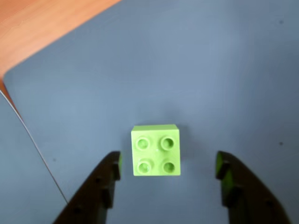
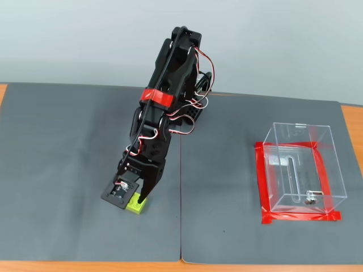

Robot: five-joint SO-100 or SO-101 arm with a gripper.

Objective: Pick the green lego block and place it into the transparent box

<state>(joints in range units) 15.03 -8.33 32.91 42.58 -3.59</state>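
Between the spread-apart hand (image 1: 167,164) fingers sits one green lego block (image 1: 155,150).

Nothing to read here.
No lettering, labels, brands or numbers show on anything in the wrist view or the fixed view.

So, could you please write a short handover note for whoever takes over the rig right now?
Gripper: open, above the green lego block, one of the fingers on each side, neither touching it in the wrist view.
Block: studs up on the grey mat, not gripped.
Transparent box: to the right in the fixed view, inside a red tape outline; no block in it.
Under way: approach and alignment.
Left: close on the block, lift, carry it to the box, release.
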